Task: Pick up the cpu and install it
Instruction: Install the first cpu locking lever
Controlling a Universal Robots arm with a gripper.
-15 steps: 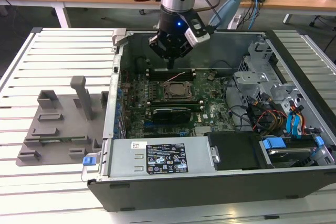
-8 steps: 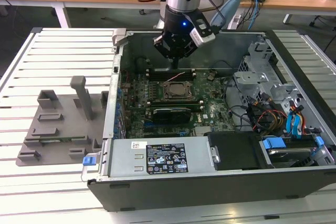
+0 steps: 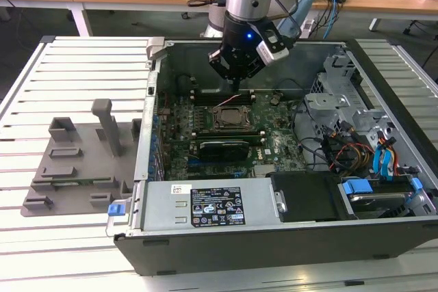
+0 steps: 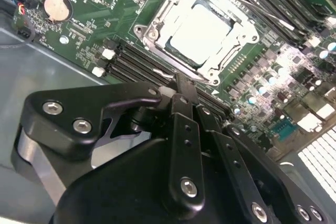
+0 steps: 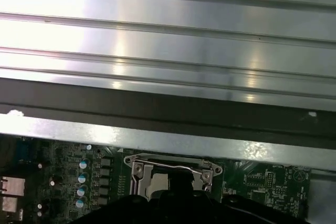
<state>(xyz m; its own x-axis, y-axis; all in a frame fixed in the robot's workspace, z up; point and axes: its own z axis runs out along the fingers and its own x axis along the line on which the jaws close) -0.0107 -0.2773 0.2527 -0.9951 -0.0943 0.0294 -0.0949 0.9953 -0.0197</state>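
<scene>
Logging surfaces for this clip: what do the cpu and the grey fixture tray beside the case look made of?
The cpu, sitting in its socket: apparently metal-topped, a pale silvery plate glaring under the light. The fixture tray: probably plastic, uniformly matte grey with no reflections, blocky moulded uprights.

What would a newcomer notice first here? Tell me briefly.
The open computer case on the slatted table, with the arm's gripper lowered inside over the motherboard. Beneath it, the cpu already sits in its metal socket frame. A grey fixture tray lies at the exterior view's left.
</scene>
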